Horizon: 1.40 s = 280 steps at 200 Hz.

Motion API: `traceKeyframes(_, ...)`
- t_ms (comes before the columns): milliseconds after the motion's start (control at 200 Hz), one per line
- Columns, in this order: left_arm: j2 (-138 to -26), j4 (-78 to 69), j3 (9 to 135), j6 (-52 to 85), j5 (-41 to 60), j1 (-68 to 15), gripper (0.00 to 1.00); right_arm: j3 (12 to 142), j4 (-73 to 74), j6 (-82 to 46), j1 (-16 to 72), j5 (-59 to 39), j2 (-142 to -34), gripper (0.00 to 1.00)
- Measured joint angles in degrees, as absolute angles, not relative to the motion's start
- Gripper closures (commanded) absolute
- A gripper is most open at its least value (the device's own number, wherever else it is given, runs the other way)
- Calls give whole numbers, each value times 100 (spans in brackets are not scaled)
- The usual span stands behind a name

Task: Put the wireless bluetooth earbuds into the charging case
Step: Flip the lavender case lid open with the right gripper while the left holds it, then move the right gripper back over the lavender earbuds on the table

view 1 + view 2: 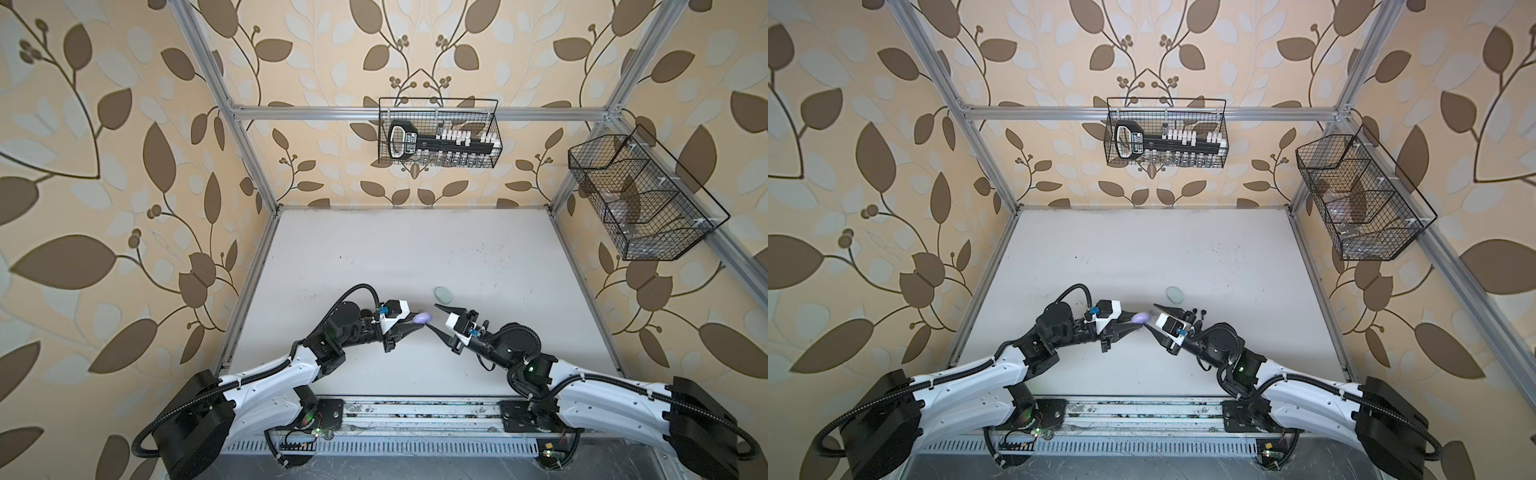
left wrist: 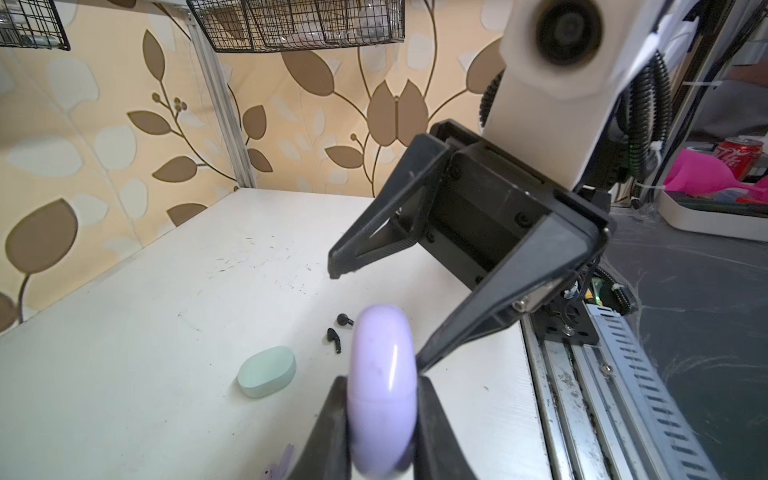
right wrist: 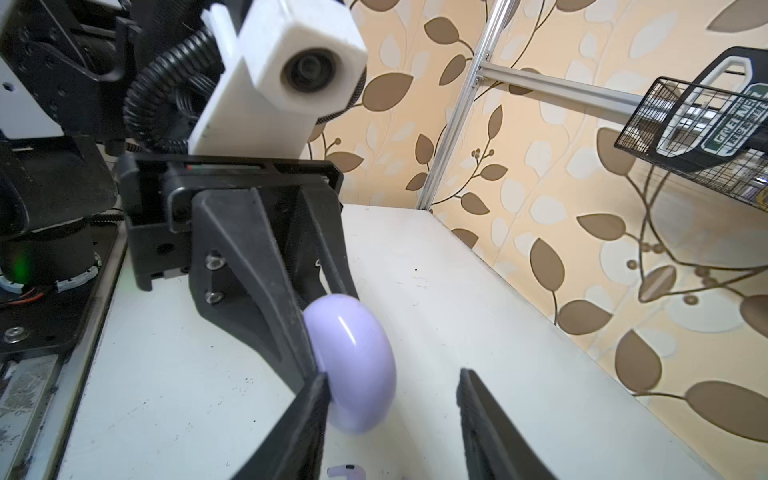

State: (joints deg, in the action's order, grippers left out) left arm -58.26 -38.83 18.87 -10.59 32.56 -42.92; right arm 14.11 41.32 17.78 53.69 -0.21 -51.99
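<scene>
Left wrist view showed two black earbuds (image 2: 333,338) lying loose on the surface (image 2: 166,332) near a mint case (image 2: 267,371). The left pincer (image 2: 381,384) was clamped on the closed lavender case (image 2: 384,345); the right pincer (image 3: 392,376) straddled it, jaws apart. An off-centre squeeze might twist that glossy case free.

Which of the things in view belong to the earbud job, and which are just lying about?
Job in hand:
- lavender case, clamped in the left gripper
- right gripper, open beside it
- mint case
- two black earbuds
- lavender earbud

Lying about:
- wall basket with key-shaped tool
- side basket
- red can
</scene>
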Motion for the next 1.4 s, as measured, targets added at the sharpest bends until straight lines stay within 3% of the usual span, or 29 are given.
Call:
traceKeyframes(365,-5977,-3857,1931,-1131,3607,-4307,100,1455,4086,1498,5087,132,-5035,55)
traceKeyframes(540,-6007,-3977,1903,-1122,3717,-4320,100,1586,4053,1417,5059,353,-5096,52)
traceKeyframes(680,-6086,-4495,1730,-1020,3732,-4348,100,1588,4069,1138,4886,519,-5096,47)
traceKeyframes(900,-6434,-5730,1177,-635,3420,-4300,100,1588,3859,539,4536,657,-4805,49)
traceKeyframes(1020,-6713,-6571,906,-263,3183,-4053,100,1592,3776,174,4165,779,-4742,57)
traceKeyframes(1145,-6960,-7133,836,32,3046,-3833,100,1616,3509,-156,4010,1015,-4744,53)
traceKeyframes(1250,-6923,-7402,805,121,2950,-3815,100,1756,3188,-408,4001,1422,-4797,34)
traceKeyframes(1400,-6764,-7489,762,152,2818,-3815,100,2060,2888,-965,3800,1861,-5105,27)
